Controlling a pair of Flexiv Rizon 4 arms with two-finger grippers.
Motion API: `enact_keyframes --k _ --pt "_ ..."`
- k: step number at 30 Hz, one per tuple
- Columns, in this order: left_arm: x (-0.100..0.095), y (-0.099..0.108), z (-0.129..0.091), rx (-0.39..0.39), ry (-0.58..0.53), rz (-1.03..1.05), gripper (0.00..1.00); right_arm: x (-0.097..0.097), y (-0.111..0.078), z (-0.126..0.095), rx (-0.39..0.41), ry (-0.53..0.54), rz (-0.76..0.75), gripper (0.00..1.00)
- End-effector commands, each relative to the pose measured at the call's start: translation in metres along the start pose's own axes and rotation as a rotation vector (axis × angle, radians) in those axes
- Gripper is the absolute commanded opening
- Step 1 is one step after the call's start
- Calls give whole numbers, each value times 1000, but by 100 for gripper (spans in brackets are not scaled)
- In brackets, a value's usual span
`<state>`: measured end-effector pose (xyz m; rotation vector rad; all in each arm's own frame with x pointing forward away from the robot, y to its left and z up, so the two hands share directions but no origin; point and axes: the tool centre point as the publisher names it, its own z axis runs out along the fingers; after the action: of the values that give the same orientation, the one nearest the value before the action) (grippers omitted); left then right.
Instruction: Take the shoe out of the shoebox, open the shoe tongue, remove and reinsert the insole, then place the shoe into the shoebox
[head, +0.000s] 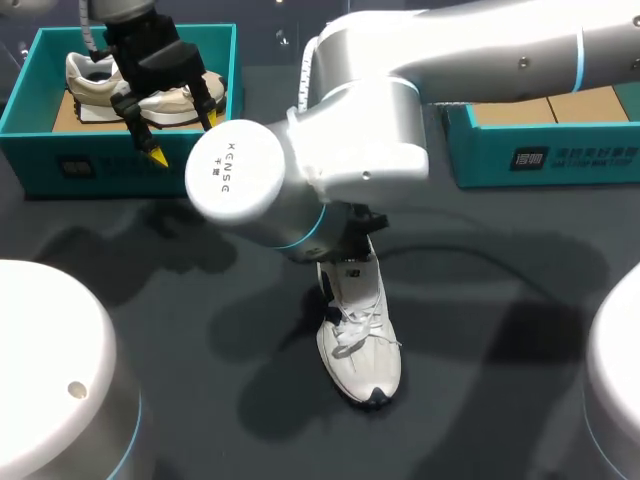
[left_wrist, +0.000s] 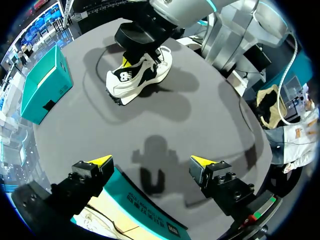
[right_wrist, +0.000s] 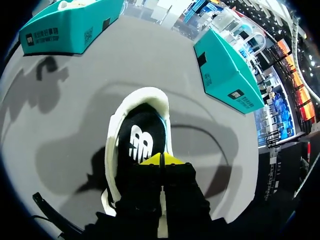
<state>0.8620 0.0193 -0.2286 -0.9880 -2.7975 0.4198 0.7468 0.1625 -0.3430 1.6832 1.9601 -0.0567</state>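
at the heel of the unboxed shoe (head: 360, 335), right gripper (right_wrist: 161, 159) has tips pressed together above the insole (right_wrist: 140, 140), hold unclear; well apart from the shoe, left gripper (left_wrist: 150, 161) gapes empty. insole work, reboxing remain.

Right arm (head: 360, 130) overhangs the shoe (head: 362, 345), blocking its heel; toe reachable.

Our arms (head: 400, 90) are glossy white and rounded, with thin blue rings at the joints and small screws. One round cap (head: 238, 170) bears grey lettering. Our left gripper (left_wrist: 150, 162) and right gripper (right_wrist: 161, 159) are black, with yellow fingertips (left_wrist: 100, 161).
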Motion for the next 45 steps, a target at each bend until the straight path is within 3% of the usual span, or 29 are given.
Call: enact_keyframes --k 1,9,16,20,29,33,37,45 --pt "0 0 0 -2 1 0 100 9 -3 23 31 -14 15 0" --pt "0 0 0 -2 1 0 100 21 -5 41 59 62 4 0" --pt "0 0 0 -2 1 0 100 18 4 13 -19 59 1 0" --pt "0 0 0 -2 1 0 100 15 8 9 -39 31 -7 0" --pt "0 0 0 -2 1 0 100 13 -1 60 70 96 -12 0" --pt "0 0 0 -2 1 0 100 22 -7 69 94 135 -18 0" --pt "0 0 0 -2 1 0 100 26 -6 56 58 146 -24 0" --pt "0 0 0 -2 1 0 100 21 12 16 -3 120 -31 0"
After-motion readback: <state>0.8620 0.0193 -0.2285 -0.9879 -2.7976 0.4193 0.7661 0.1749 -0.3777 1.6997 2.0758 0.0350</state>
